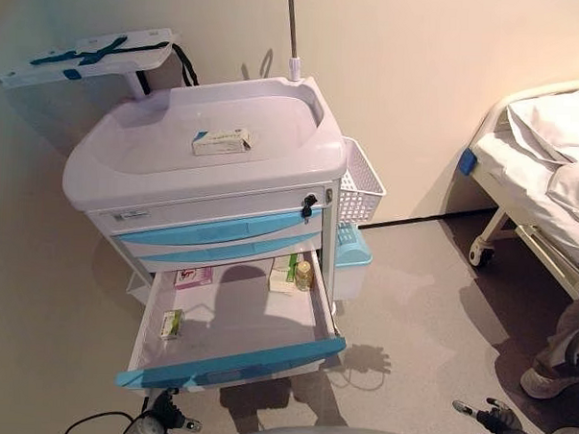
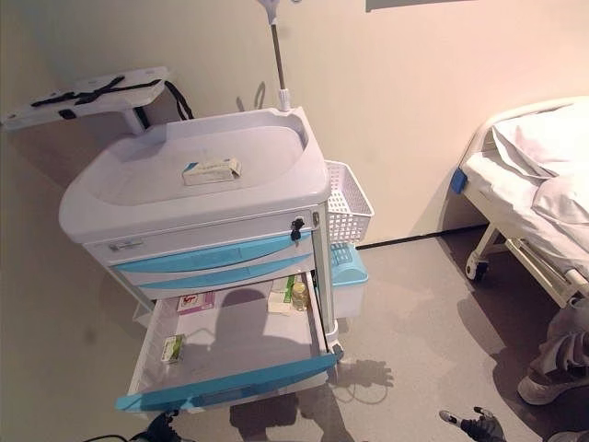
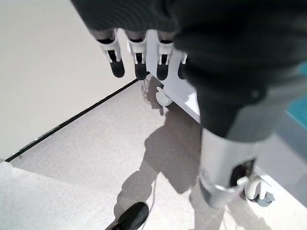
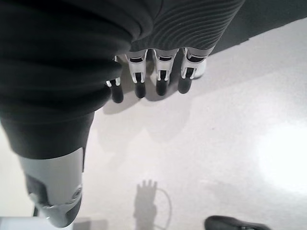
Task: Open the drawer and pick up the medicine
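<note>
1. White plastic medical cart with blue drawer fronts standing against a cream wall, 2 upper drawers shut.
2. Bottom blue-fronted drawer pulled fully out, inside on show.
3. In that drawer: small green-and-white medicine box near the front left corner, pink-and-white flat packet at the back left, green-and-white carton at the back right, small amber bottle just beside the carton.
4. On the cart's recessed top, white medicine box with blue print lying flat, touched by neither hand.
5. White slotted basket hung on the cart's right side; pale blue bin below it.
6. Left hand low beside the cart, fingers straight and relaxed, holding nothing, above grey floor.
7. Right hand low at the right, well apart from the drawer, fingers extended, empty.
8. White hospital bed on castors at the far right; a person's grey shoe beside it.
</note>
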Controlling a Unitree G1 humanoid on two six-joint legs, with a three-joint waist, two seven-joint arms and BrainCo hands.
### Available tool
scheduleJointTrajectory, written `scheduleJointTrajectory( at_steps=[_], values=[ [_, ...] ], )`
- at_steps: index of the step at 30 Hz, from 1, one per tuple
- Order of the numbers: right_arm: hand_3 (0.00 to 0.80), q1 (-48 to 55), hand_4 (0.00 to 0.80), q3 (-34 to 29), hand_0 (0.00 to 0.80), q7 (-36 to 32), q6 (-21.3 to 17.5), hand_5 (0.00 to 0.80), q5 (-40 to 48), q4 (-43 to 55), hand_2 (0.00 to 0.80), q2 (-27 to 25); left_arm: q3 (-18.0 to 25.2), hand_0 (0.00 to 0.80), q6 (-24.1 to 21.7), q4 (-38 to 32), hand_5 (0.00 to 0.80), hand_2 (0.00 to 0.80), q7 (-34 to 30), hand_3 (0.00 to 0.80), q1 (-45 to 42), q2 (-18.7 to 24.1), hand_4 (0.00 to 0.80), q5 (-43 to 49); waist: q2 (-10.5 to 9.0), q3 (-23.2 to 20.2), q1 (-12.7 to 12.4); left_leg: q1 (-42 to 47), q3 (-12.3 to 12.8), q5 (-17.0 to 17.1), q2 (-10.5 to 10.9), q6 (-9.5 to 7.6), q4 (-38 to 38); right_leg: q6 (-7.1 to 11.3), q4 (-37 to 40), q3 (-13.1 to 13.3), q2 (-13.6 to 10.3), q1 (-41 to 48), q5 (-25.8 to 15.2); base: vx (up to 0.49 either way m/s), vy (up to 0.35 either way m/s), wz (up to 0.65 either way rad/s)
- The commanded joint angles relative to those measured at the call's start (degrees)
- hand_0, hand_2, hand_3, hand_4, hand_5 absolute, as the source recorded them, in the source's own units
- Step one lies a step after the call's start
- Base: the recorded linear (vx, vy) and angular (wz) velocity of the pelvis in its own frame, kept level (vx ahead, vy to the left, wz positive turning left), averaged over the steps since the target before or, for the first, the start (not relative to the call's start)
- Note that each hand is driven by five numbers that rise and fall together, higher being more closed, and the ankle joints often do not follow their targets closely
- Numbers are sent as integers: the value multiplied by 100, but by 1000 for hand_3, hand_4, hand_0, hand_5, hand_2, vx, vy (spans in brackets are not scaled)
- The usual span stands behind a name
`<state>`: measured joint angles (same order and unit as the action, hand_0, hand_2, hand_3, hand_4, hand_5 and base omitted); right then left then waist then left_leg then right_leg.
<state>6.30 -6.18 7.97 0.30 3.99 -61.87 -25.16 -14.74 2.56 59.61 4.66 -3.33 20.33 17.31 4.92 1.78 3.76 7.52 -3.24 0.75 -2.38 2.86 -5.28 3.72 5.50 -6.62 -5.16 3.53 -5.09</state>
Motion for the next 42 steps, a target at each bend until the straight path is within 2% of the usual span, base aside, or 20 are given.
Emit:
scheduleJointTrajectory(
  at_steps=[1, 9, 15, 25, 42],
  values=[
    [0, -375, 0, 72, 0, -6, -122, 0, 123, -184, 0, -38, 21, 0, -182, 18, 0, 0, 46, 0, 522, 332, 0, 373, -220, 142, 51, -375, -22, 49, 407, -193, 169, 398, -447, -100, -178, -37, 308, -35, 23, 0],
    [0, -668, 0, 165, 0, -11, -100, 0, 98, -499, 0, -191, -262, 0, -187, -265, 0, 0, 128, 0, 1018, 512, 0, 339, -153, 644, 168, -735, 35, 87, 455, -231, 312, 413, -666, 36, -226, -512, 244, -75, 26, -4],
    [0, -812, 0, 281, 0, -107, -80, 0, 169, -664, 0, -140, -384, 0, -183, -496, 0, 0, 193, 0, 1400, 623, 0, 277, -193, 963, 194, -1003, 89, 97, 475, -253, 470, 403, -841, 116, -229, -820, 203, -65, 5, -10],
    [0, -881, 0, 338, 0, -135, -24, 0, 128, -1008, 0, -98, -519, 0, -162, -399, 0, 0, 212, 0, 1783, 728, 0, 382, -277, 1022, 267, -1097, 174, 69, 467, -253, 421, 434, -786, 224, -203, -978, 155, 6, 1, -3],
    [0, -907, 0, 521, 0, -173, -61, 0, 158, -950, 0, -50, -586, 0, -139, -559, 0, 0, 403, 0, 2667, 1384, 0, 371, -518, 1051, 375, -1307, 372, 87, 404, -220, 300, 469, -619, 436, -120, -1306, -12, 1, -2, -8]
  ],
)
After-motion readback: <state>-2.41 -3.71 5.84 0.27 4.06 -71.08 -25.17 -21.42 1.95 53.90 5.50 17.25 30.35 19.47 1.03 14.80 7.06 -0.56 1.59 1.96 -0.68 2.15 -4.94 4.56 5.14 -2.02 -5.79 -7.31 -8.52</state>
